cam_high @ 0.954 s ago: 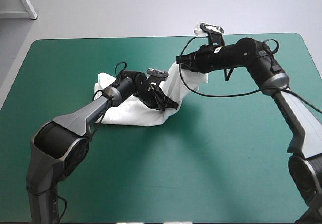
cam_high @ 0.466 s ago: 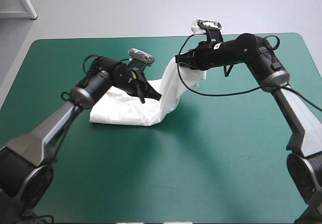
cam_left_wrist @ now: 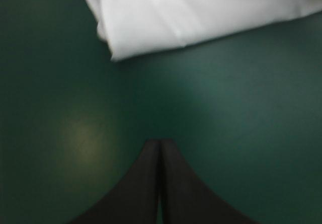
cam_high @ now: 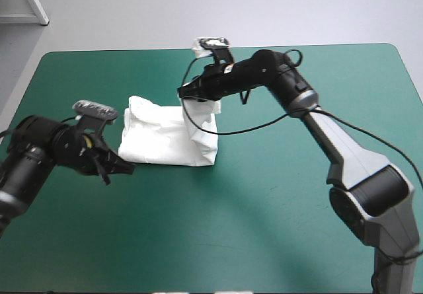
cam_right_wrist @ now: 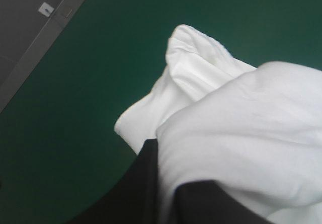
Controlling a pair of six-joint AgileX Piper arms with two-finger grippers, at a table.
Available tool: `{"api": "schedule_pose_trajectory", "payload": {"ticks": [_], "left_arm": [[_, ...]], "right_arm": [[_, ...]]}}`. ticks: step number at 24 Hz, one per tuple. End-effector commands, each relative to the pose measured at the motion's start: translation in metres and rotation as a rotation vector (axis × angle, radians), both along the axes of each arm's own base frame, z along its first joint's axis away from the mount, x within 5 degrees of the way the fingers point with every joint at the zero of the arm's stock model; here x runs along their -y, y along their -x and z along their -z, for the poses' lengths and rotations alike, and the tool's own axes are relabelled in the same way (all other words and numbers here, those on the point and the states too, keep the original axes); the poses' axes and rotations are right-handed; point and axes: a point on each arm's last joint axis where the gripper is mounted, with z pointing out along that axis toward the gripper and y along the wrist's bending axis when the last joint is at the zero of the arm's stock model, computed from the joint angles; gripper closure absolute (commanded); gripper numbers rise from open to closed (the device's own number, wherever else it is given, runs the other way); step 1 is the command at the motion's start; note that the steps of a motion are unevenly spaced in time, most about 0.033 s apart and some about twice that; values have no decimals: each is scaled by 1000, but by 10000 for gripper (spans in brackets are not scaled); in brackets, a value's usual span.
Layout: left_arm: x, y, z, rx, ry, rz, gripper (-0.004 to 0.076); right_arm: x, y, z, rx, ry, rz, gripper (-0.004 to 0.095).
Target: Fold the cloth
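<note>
T-shirt [cam_high: 162,135] on table [cam_high: 277,221], right claw [cam_high: 183,96] over its right end, left claw [cam_high: 127,169] apart — off its near-left corner

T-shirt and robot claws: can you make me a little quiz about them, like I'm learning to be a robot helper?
1. True or false: the left claw is gripping the T-shirt.
2. Pick one: what colour is the table cover? A) red B) teal-green C) yellow
3. Short answer: which claw is shut on the T-shirt, holding part of it up above the bundle?

Key
1. False. It is shut on nothing and sits apart from the T-shirt, over the bare cover.
2. B
3. The right claw.
</note>
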Motion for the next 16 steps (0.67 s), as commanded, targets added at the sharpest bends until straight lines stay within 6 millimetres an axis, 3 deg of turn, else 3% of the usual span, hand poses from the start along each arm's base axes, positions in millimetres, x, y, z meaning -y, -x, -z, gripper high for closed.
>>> {"api": "schedule_pose_trajectory", "payload": {"ticks": [1, 4, 6, 8, 9, 10, 13, 16], "left_arm": [[-28, 46, -3, 22, 14, -98, 734], [-35, 69, 1, 46, 22, -113, 734], [-37, 81, 3, 64, 29, -112, 734], [-40, 90, 5, 83, 34, -112, 734], [-41, 97, 5, 96, 38, -112, 734], [-42, 100, 5, 104, 41, -112, 734], [-43, 105, 3, 126, 47, -112, 734], [-43, 105, 3, 125, 46, -110, 734]], "right_arm": [[-50, 8, -27, 93, -149, -78, 924], [-84, 7, -13, 101, -171, -125, 915], [-102, 3, 1, 107, -177, -148, 850], [-115, -1, 16, 94, -186, -161, 686], [-124, -3, 28, 76, -193, -174, 419], [-125, -4, 33, 71, -194, -175, 275], [-123, -2, 24, 81, -200, -174, 30], [-101, -5, -2, 102, -206, -143, 92]]}}
